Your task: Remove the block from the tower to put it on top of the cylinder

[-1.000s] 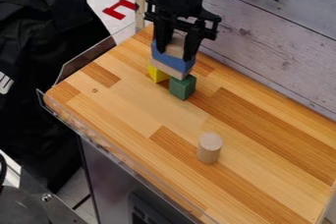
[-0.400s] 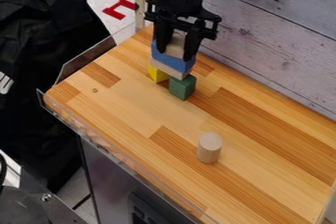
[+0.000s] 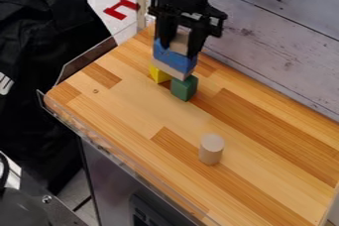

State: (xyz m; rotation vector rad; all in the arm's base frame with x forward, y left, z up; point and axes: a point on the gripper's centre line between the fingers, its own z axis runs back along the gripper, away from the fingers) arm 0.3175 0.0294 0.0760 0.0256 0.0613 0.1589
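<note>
Near the counter's (image 3: 122, 136) far corner, we have the gripper (image 3: 177, 51) pinching the plain wooden block (image 3: 179, 43) at the tower's (image 3: 173, 61) top; grasp looks done, carrying and placing on the wooden cylinder (image 3: 211, 149) left.

The hand (image 3: 177, 50), with a beige block (image 3: 179, 43) between its fingers, has the plank wall (image 3: 285, 61) near behind it. Just below, the blue block (image 3: 173, 60) blocks a straight way down. The green block (image 3: 184, 88) stands in a low path toward the cylinder (image 3: 211, 149). Bare worktop (image 3: 142, 103) between them leaves room, and the cylinder has open space around and above it.
</note>
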